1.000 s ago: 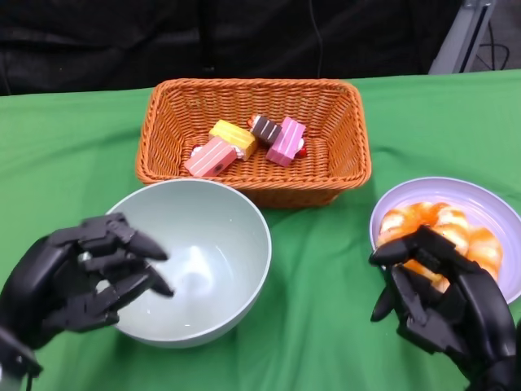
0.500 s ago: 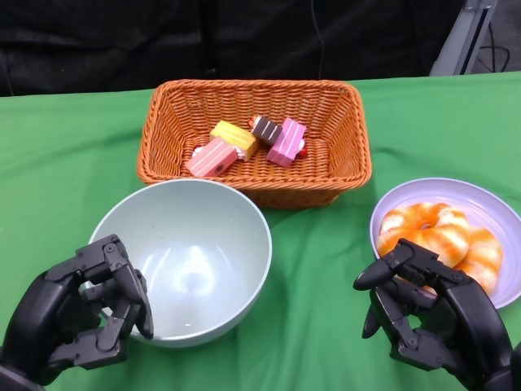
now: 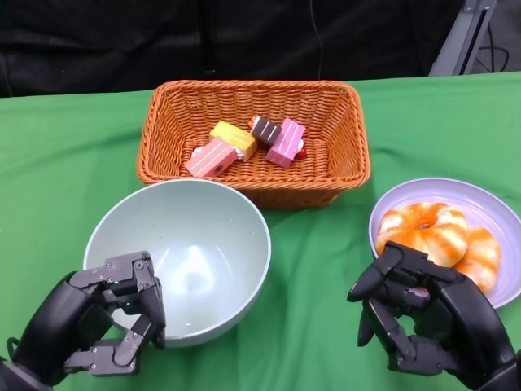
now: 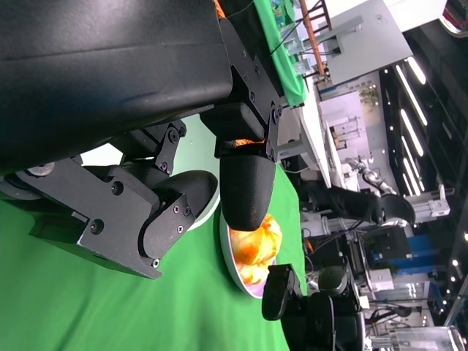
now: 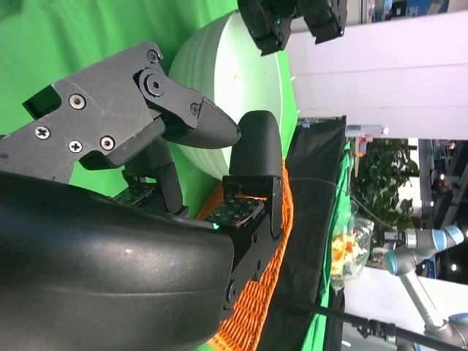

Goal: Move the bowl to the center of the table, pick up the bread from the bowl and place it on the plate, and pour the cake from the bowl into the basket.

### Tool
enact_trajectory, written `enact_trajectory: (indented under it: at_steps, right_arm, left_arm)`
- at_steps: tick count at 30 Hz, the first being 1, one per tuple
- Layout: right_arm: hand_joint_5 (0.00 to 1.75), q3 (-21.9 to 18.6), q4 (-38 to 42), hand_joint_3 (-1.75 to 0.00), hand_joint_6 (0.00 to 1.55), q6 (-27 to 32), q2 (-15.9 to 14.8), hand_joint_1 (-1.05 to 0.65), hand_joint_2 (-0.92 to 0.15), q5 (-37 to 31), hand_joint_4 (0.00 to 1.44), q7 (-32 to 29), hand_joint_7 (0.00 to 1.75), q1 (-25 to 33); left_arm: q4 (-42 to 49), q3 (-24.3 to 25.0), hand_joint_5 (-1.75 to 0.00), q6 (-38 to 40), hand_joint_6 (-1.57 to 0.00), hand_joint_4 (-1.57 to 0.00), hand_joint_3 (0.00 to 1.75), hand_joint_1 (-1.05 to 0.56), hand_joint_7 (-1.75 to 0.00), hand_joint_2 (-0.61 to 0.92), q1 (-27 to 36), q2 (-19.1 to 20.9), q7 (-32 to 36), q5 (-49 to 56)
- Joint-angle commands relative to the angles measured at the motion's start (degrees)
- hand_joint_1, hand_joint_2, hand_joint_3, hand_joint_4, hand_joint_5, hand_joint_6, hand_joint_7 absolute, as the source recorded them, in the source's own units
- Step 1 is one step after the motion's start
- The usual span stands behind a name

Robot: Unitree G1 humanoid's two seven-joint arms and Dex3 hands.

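With the pale green round bowl (image 3: 186,259) sitting empty near the table's middle, the work appears complete: the glazed orange bread rolls (image 3: 440,236) are lying on the lilac round plate (image 3: 488,204) and the pink, yellow and brown toy cake blocks (image 3: 244,142) are resting inside the woven orange wicker basket (image 3: 254,134).

The step in hand is judged to be clearing away — each hand should be drawing back low and straight, touching neither bowl rim nor plate edge.

The left hand (image 3: 102,326) is sitting just beside the bowl's near rim, fingers curled inward on nothing. The right hand (image 3: 419,314) is hanging near the plate, fingers bent but apart, holding nothing.

Whether the left fingers are touching the rim cannot be told — both wrist views are largely blocked by the hands' own shells.
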Motion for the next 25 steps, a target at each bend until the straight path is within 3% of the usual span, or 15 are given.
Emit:
enact_trajectory:
  at_steps: [1,11,25]
  right_arm:
    - [1.65,0.1,-0.7,-1.05,0.66,-1.0,-0.8,-0.14,-0.58,0.0,0.73,0.0,1.40,0.9]
    - [1.61,0.4,-1.2,-1.02,0.67,-1.4,-1.0,-0.12,-0.60,-0.3,0.74,0.1,1.38,1.4]
    - [1.61,0.8,-0.4,-0.94,0.66,-3.1,-1.4,-0.15,-0.64,0.0,0.73,1.3,1.38,1.7]
  left_arm:
    - [1.0,0.3,-1.67,-1.3,-0.74,-0.74,1.19,-0.06,-1.48,0.57,-0.2,0.5,-1.2,0.3]
    - [1.5,0.3,-1.70,-1.1,-0.73,-0.73,1.12,-0.08,-1.50,0.60,-0.3,0.3,-1.9,0.2]
    - [1.9,0.2,-1.72,-0.9,-0.74,-0.73,1.26,-0.04,-1.50,0.52,-0.1,0.5,-1.8,0.7]
